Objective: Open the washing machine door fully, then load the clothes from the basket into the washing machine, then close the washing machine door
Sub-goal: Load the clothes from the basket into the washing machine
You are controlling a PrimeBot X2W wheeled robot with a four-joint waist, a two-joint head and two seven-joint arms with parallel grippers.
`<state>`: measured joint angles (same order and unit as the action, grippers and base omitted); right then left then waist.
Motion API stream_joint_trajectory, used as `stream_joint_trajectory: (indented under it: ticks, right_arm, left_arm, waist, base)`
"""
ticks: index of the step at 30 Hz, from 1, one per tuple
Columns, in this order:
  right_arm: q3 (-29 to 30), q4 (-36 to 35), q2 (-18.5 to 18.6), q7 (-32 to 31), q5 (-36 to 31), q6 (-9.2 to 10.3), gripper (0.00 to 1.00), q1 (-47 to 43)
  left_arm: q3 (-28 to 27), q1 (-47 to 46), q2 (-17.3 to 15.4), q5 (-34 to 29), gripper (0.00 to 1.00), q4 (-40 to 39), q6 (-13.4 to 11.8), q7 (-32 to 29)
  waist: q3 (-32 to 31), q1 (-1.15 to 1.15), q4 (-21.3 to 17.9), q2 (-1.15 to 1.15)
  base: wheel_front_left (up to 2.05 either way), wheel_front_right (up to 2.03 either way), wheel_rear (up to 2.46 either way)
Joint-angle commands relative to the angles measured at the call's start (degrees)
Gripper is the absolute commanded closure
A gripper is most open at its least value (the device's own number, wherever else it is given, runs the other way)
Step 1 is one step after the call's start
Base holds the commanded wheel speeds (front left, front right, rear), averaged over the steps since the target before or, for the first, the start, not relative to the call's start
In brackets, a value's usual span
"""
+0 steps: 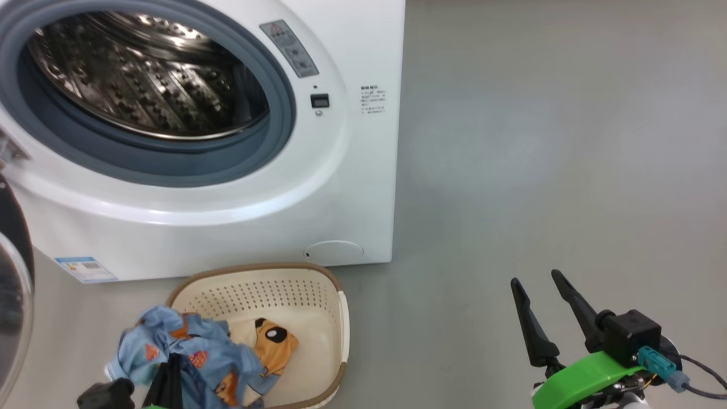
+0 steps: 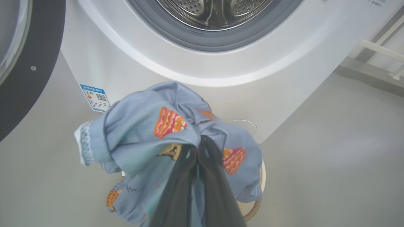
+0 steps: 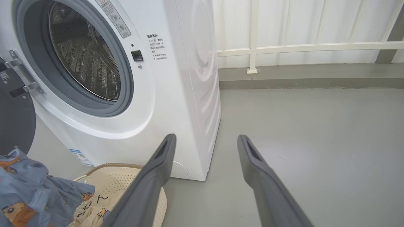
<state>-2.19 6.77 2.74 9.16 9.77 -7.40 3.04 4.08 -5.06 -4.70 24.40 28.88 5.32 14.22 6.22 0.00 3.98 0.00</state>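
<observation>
The white washing machine (image 1: 227,216) stands with its steel drum (image 1: 147,74) exposed. Its black-rimmed door (image 1: 14,295) is swung out at the left edge. In front of it the cream basket (image 1: 341,318) sits on the floor. My left gripper (image 2: 200,138) is shut on the light blue dog-print fabric (image 2: 142,132), which hangs bunched just above the basket's near left side (image 1: 193,352). A cream fabric with black markings (image 1: 272,341) lies in the basket. My right gripper (image 1: 535,278) stands open and holds nothing, over bare floor to the basket's right.
Grey floor (image 1: 539,142) stretches to the right of the machine. A white railing (image 3: 300,47) on a low grey kerb runs behind it. A blue label (image 2: 94,97) marks the machine's lower left front.
</observation>
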Motion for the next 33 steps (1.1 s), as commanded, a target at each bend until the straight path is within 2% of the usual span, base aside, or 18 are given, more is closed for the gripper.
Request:
stream_joint_trajectory:
  ticks: [1,20,27,33]
  right_arm:
    - [-1.57,-1.34,0.14,0.08,0.24,-0.09,0.00,0.06]
    - [-1.96,-2.48,0.14,-0.91,0.00,-0.09,0.00,-1.08]
    - [-1.85,-3.20,0.14,-0.97,-0.32,-0.09,0.00,-0.54]
    - [-1.36,-4.44,0.14,-1.39,-1.17,-0.09,0.00,0.70]
  left_arm:
    - [-2.19,-0.02,-0.90,-0.77,1.00,-1.81,0.13,0.77]
    - [-4.71,2.82,1.24,-3.36,1.00,-7.24,1.11,0.77]
    - [-6.59,0.65,1.49,-3.65,1.00,-11.18,1.54,0.78]
    - [-7.99,-5.31,1.49,-4.59,1.00,-13.88,1.85,0.78]
  waist:
    - [-1.43,0.00,0.56,0.00]
    - [-2.23,0.00,0.31,0.00]
    - [0.71,0.00,0.06,0.00]
    - [5.85,0.00,-0.63,0.00]
  base:
    - [0.00,0.00,0.00]
    - [0.00,0.00,0.00]
    - [0.00,0.00,0.00]
    - [0.00,0.00,0.00]
